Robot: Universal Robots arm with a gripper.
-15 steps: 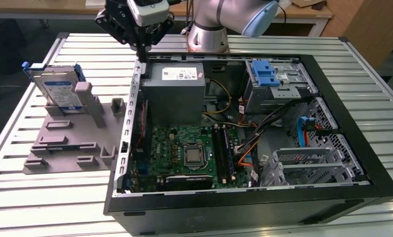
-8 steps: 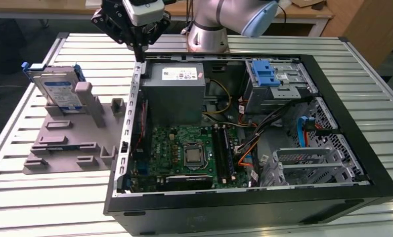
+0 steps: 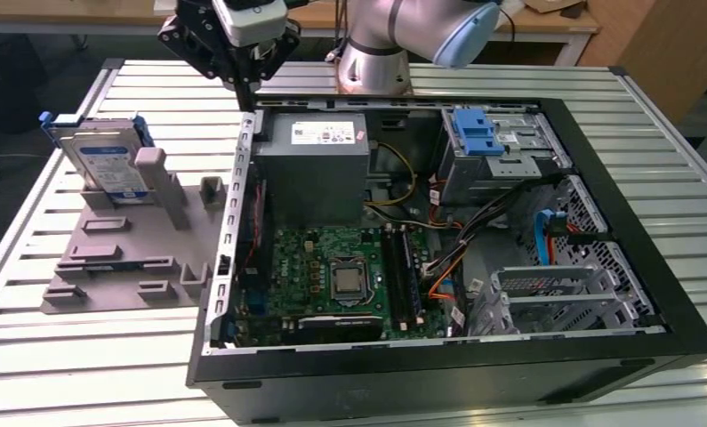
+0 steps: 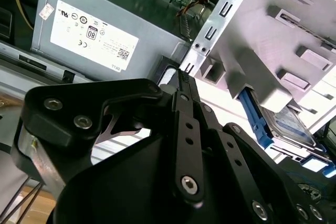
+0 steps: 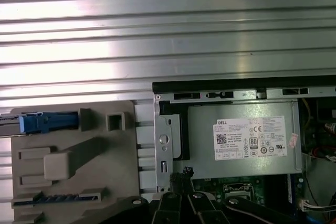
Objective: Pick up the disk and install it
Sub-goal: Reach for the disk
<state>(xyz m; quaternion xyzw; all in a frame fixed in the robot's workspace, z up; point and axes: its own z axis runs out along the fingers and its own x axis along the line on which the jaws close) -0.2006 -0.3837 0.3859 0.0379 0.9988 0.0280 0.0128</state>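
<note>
While the gripper hangs over the computer case's rim, fingers pressed close with nothing between them, the exterior view puts the disk at its 8 o'clock, well apart. The disk stands on edge in a grey fixture on the surface, long axis roughly 12 to 6 o'clock, label toward the camera.

In the second wrist view the disk leans behind the fixture, beyond the gripper.

In the first wrist view the disk shows edge-on, clear of the gripper.
</note>
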